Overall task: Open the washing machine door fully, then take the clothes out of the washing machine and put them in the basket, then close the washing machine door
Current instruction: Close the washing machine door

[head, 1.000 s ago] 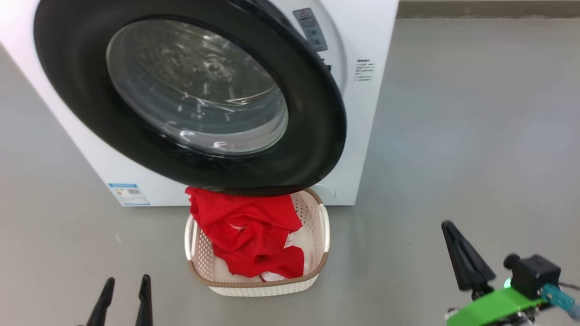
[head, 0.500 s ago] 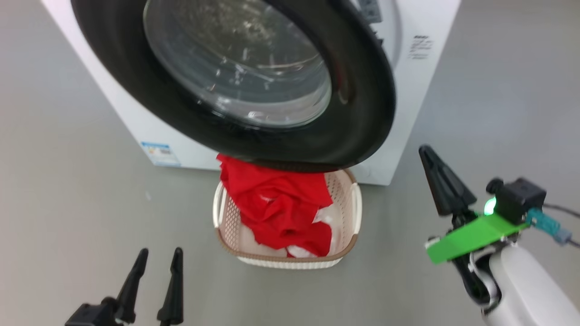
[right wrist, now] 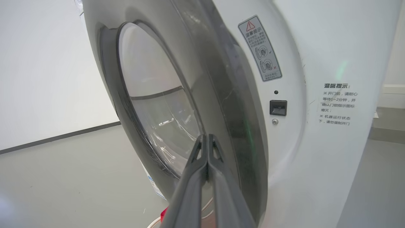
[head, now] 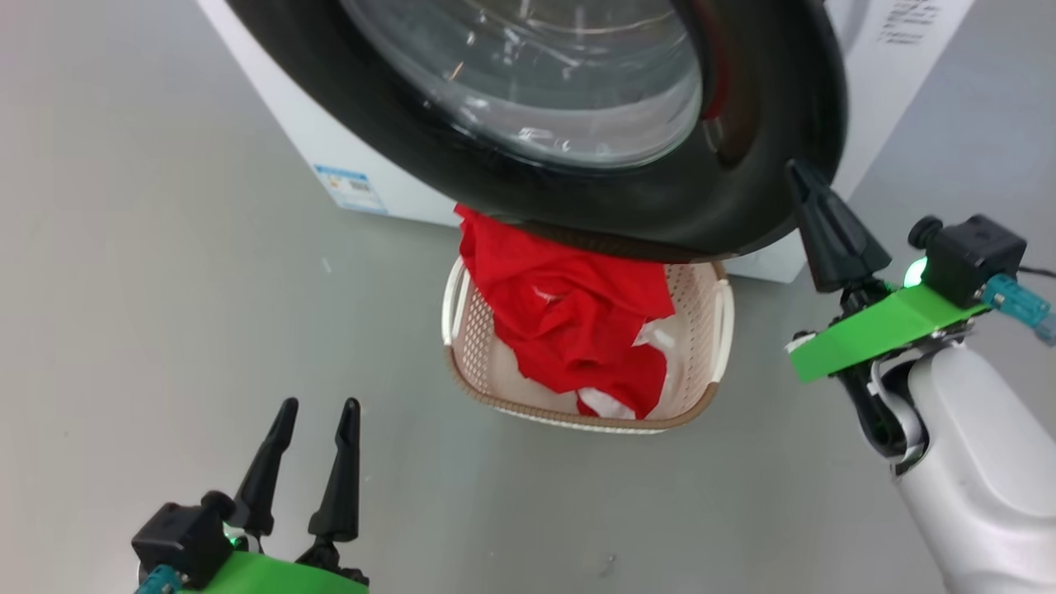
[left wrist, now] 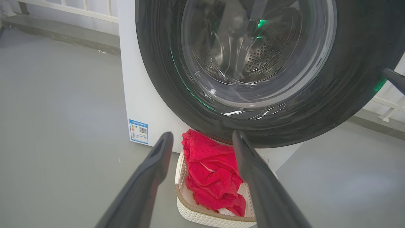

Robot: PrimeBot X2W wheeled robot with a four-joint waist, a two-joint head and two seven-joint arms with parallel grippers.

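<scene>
The washing machine door, black-rimmed with a domed glass window, stands ajar from the white washing machine. Below it, the red clothes lie heaped in the cream basket on the floor. My right gripper is shut and empty, its tip at the door's right rim. In the right wrist view the joined fingers point at the door's edge. My left gripper is open and empty, low and left of the basket. Its wrist view looks past the fingers at the clothes and door.
Grey floor surrounds the machine and basket. A blue label sits low on the machine's front. The door latch slot and a warning sticker show on the front panel beside the door's free edge.
The head camera has shifted, sliding the machine and basket to the right. My right gripper, still shut, has moved level to the door's right rim. The left gripper stays open.
</scene>
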